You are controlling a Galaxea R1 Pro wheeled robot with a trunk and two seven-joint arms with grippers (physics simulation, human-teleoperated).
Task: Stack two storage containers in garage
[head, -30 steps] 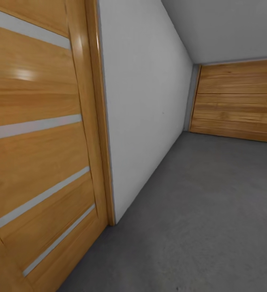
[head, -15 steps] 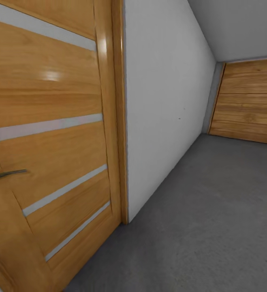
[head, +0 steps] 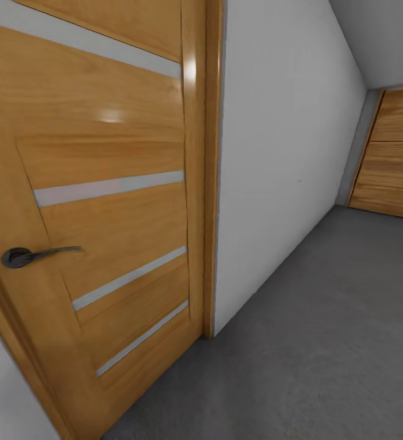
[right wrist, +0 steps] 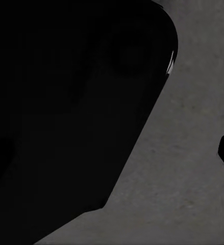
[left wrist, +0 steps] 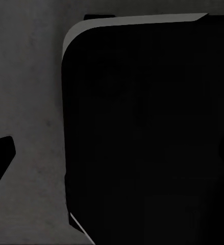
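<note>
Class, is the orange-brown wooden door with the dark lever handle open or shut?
Shut: wooden door lies flush within its frame.

There are no words, numbers, labels or signs to read here. The wooden door [head: 103, 201] has only plain pale stripes and a dark handle [head: 30, 255]. The white wall [head: 280, 153] and the grey floor [head: 323, 330] have no writing on them.

Head camera faces a wooden door [head: 103, 201] closely; wrist cameras look down at concrete floor [left wrist: 30, 92]
</note>
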